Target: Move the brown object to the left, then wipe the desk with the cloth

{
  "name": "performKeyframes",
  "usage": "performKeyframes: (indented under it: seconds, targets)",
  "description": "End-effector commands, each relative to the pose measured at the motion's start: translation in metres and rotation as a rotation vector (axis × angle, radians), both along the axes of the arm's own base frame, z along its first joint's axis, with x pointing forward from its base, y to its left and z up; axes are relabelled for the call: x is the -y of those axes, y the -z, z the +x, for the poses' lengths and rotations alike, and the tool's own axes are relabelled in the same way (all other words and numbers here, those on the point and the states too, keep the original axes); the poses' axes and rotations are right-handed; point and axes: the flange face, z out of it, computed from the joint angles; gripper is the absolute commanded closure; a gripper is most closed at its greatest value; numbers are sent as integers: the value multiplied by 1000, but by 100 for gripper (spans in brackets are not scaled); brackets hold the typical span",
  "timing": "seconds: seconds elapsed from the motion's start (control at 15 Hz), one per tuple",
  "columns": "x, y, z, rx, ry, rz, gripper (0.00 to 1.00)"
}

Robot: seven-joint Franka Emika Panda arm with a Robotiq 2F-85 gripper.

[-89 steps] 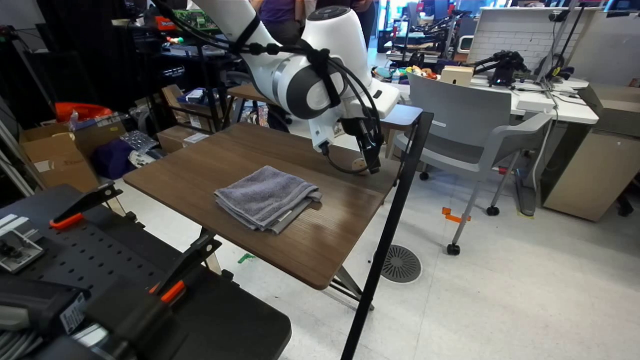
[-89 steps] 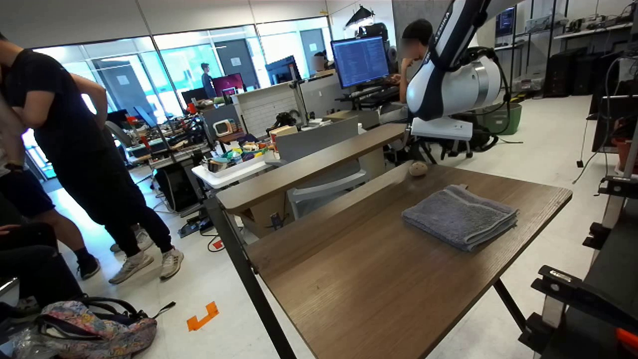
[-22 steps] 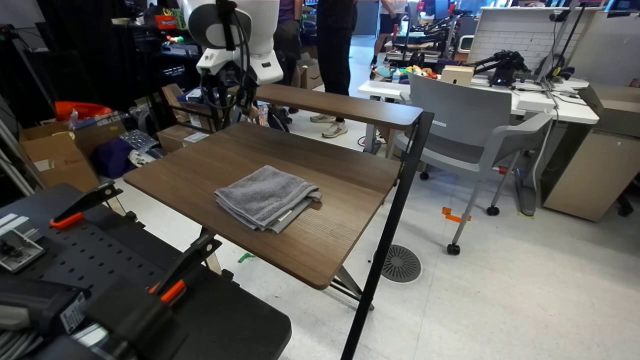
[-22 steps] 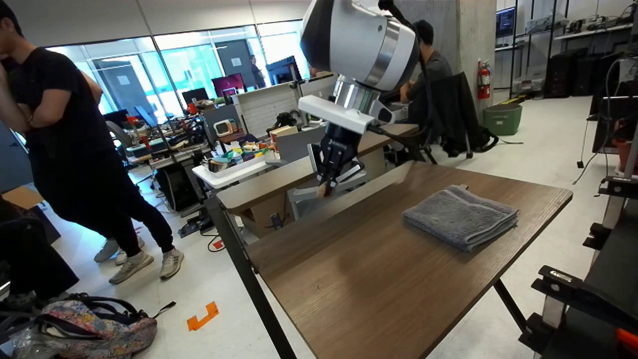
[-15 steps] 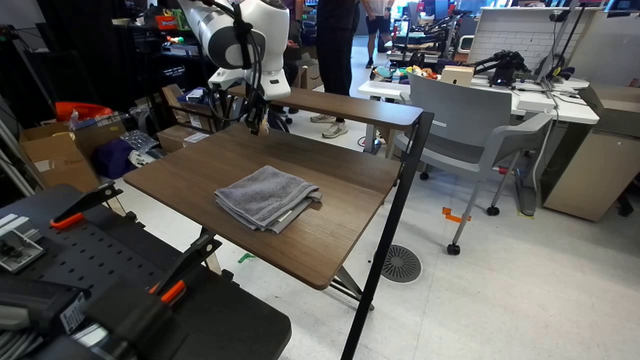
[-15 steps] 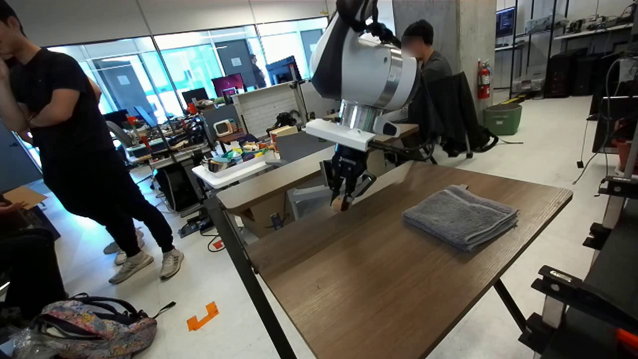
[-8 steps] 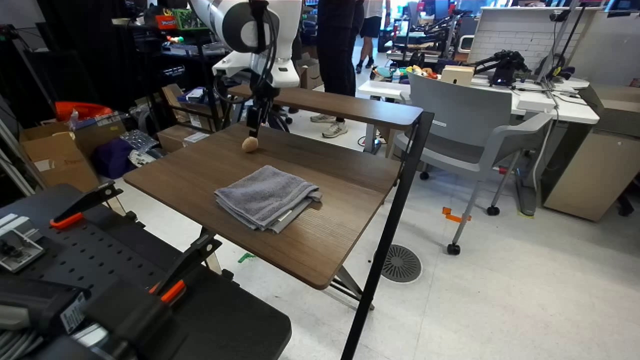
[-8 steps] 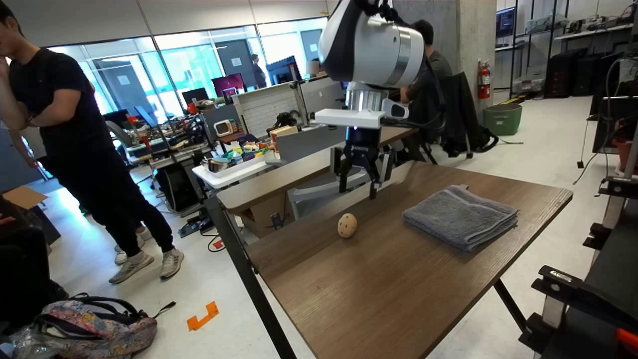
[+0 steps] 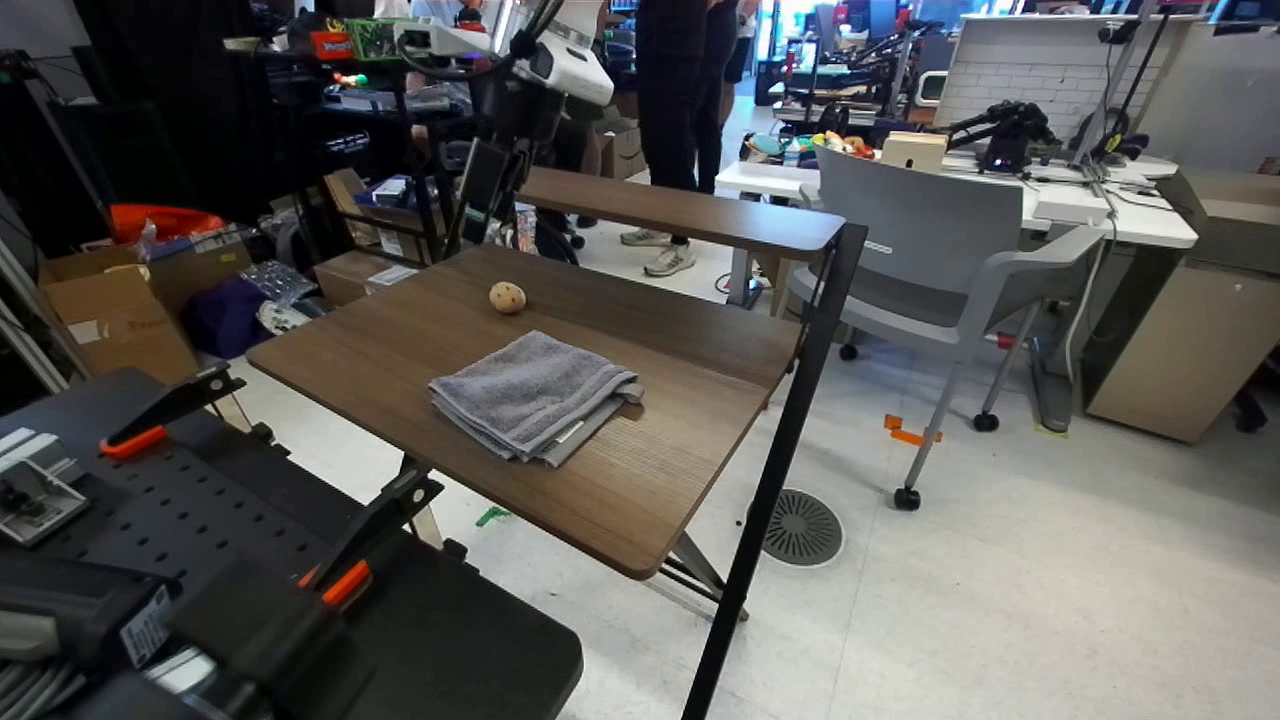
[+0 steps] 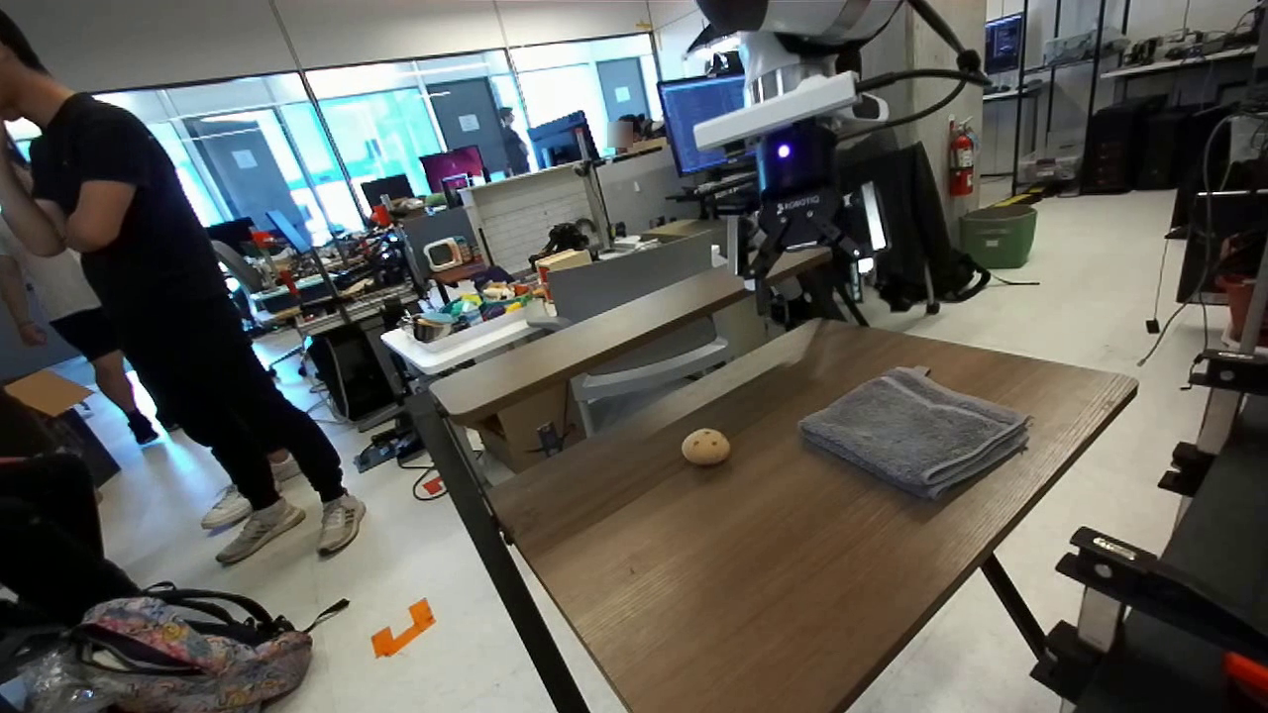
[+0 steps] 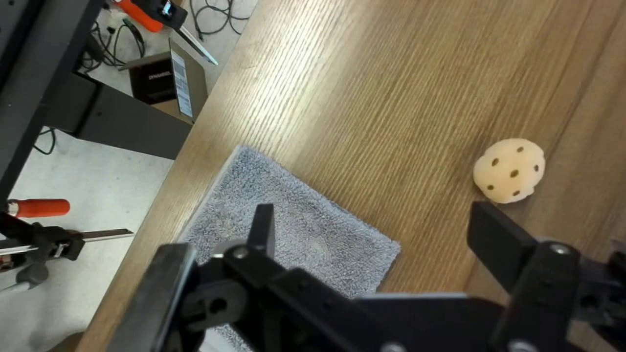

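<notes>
So your gripper [image 11: 374,222] is hanging in the air, higher than the table [image 10: 773,594], and its fingers [image 11: 503,244] are standing spread wide apart. The ball [image 10: 705,449] is resting on the table, well apart from your gripper. In the wrist view you're seeing dark spots dotting its pale tan side, and it's showing just past one finger. Your cloth [image 9: 535,393] is lying folded on the same table; in an exterior view it's sitting in front of the ball, with bare wood running between the two. In the wrist view your gripper is hiding part of it, btw. A black bench [image 9: 500,640] is running along the near side, with clamps [image 9: 375,530] sticking out at its edge, and somebody in black [image 10: 149,218] is standing well away from the table.
</notes>
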Motion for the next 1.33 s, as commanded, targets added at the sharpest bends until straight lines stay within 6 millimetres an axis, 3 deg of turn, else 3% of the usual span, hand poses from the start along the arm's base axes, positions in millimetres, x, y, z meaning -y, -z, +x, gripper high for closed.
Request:
performKeyframes:
  seconds: [0.0,0.33,0.6,1.0,1.27]
  targets:
    - [0,-1,-2,-5,-1,0,0]
    - [-3,3,-7,-18,-5,0,0]
    - [1,13,-3,127,-6,-219,0]
    - [12,47,-31,186,-155,-503,0]
    - [14,55,-33,142,-170,-498,0]
